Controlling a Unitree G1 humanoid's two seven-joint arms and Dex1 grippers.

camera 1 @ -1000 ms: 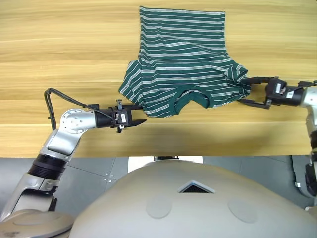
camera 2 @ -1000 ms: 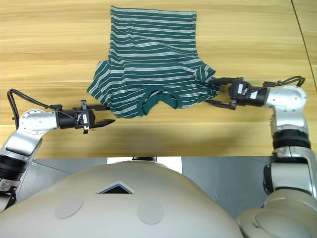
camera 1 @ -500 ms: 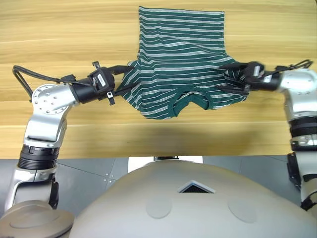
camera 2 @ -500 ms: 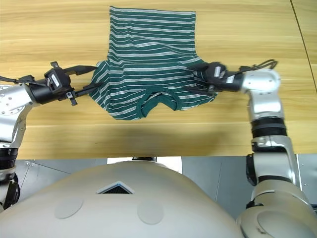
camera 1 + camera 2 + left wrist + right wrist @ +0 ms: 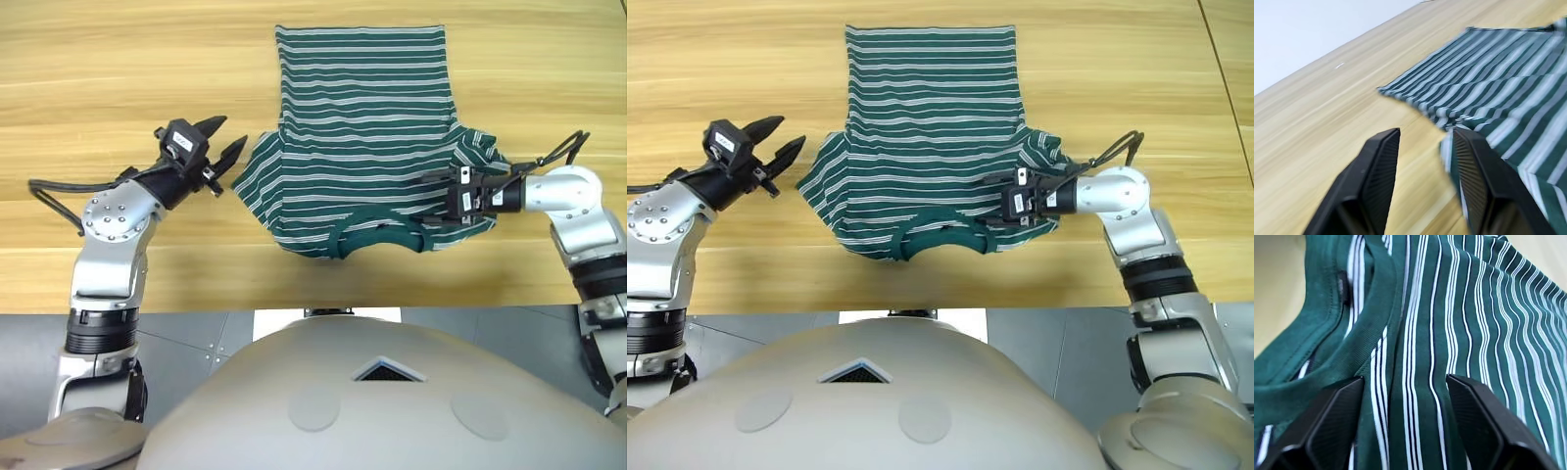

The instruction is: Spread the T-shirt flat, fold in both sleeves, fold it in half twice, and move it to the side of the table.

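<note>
The green T-shirt (image 5: 362, 117) with white stripes lies on the wooden table (image 5: 118, 78), hem at the far side and collar (image 5: 377, 223) nearest me. Its left sleeve (image 5: 257, 168) is spread out, while the right sleeve (image 5: 480, 149) is bunched. My left gripper (image 5: 229, 135) hovers open just left of the left sleeve with nothing in it; the left wrist view shows the shirt (image 5: 1498, 83) beyond its fingers (image 5: 1376, 171). My right gripper (image 5: 429, 201) is open over the right shoulder beside the collar. In the right wrist view, the striped cloth (image 5: 1449, 308) lies between its fingers (image 5: 1332, 421).
Bare wood stretches to the left (image 5: 98, 147) and right (image 5: 549, 88) of the shirt. The table's near edge (image 5: 294, 305) runs just below the collar, with grey floor (image 5: 176, 333) past it.
My left gripper has lifted away from the left sleeve and drawn back to the left. My right gripper has shifted from the right sleeve toward the collar. The shirt lies flatter.
</note>
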